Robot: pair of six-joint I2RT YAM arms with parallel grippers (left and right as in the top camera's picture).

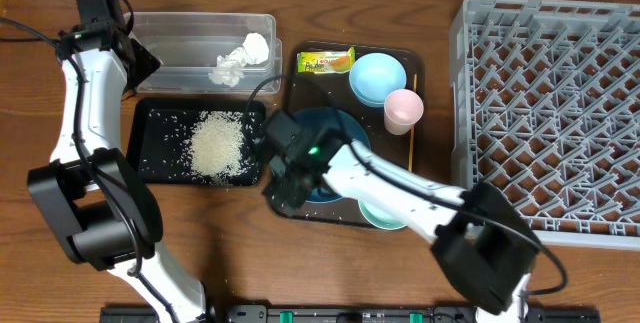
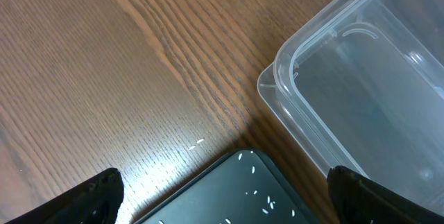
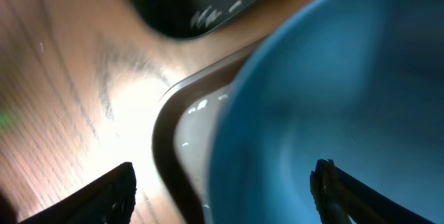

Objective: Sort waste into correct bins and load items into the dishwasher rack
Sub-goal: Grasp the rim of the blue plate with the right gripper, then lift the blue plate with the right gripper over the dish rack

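My right gripper [image 1: 290, 171] [image 3: 223, 172] hangs open over the left rim of the dark blue plate [image 1: 335, 128] [image 3: 333, 78]. One finger is above the plate and the other is outside the tray edge. My left gripper [image 1: 132, 60] [image 2: 225, 182] is open and empty over the far left corner of the black tray [image 1: 150, 143] [image 2: 229, 189], beside the clear tub [image 1: 190, 38] [image 2: 361, 78]. A rice heap [image 1: 218, 145] lies in the black tray. The crumpled tissue [image 1: 240, 60] lies in the tub. The dishwasher rack [image 1: 550, 113] stands at the right.
The brown serving tray [image 1: 300, 93] [image 3: 173, 134] carries the plate, a snack wrapper [image 1: 326, 61], a pale blue bowl [image 1: 377, 76], the pink cup [image 1: 403, 108] and an orange stick [image 1: 412, 138]. Another pale bowl [image 1: 380, 216] shows under my right arm.
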